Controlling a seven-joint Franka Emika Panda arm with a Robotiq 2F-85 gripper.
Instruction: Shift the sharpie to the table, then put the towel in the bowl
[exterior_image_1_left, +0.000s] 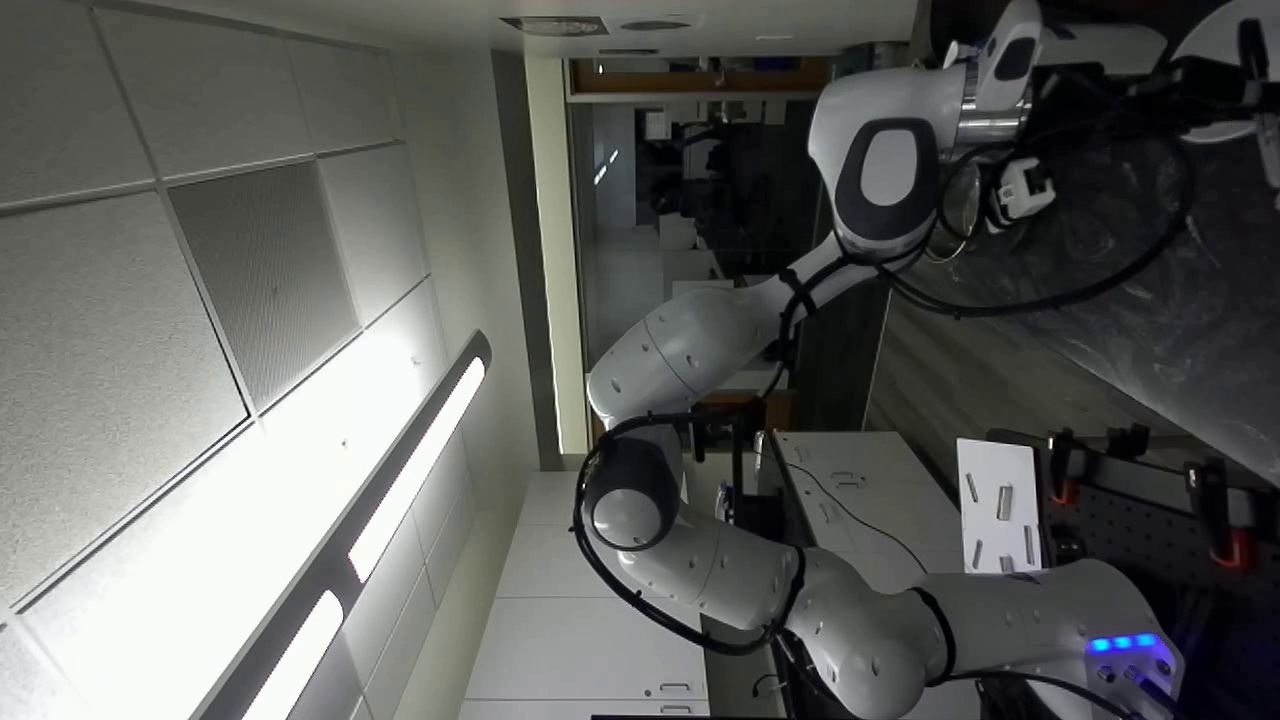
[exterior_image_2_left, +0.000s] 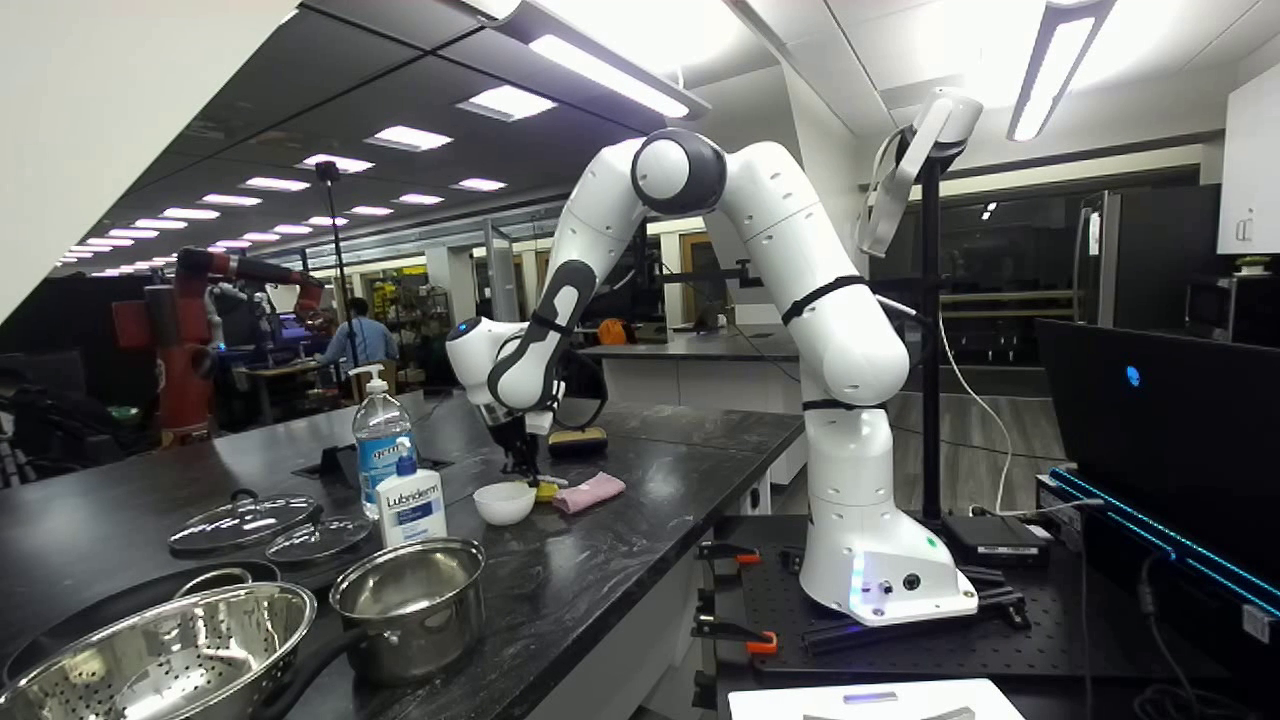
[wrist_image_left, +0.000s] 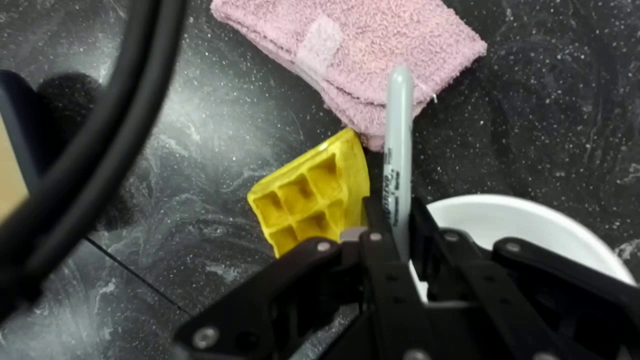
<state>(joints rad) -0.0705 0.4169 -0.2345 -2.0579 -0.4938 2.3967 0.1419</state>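
1. The dark table (exterior_image_2_left: 600, 535), marked by pale streaks, is being shown in both exterior views.
2. In both exterior views, the white robot arm (exterior_image_2_left: 845, 340) is being seen, arched toward the table from a black perforated board (exterior_image_2_left: 900, 655).
3. A metal colander (exterior_image_2_left: 230, 650) and a steel saucepan (exterior_image_2_left: 420, 640) are being carried by the table, close together.
4. Beyond them, two glass lids (exterior_image_2_left: 245, 520), a clear pump bottle (exterior_image_2_left: 382, 430) and a white lotion bottle (exterior_image_2_left: 412, 505) are being shown, both bottles upright.
5. By the black gripper (wrist_image_left: 398, 215), pointed downward, the sharpie (wrist_image_left: 398, 115) is being clamped.
6. The folded pink towel (wrist_image_left: 370, 55) is being supported by the table, outside the bowl (exterior_image_2_left: 505, 508).
7. The white bowl is being seen upright on the table, part of its rim being hidden by the gripper in the wrist view.
8. Between towel and bowl, a yellow waffle-shaped piece (wrist_image_left: 312, 192) is being shown; whether the towel's corner is being touched by it cannot be told.
9. The pale grey sharpie is being held over the table; in the wrist view, the towel's corner is being overlapped by its rounded end, and whether contact is being made cannot be told.
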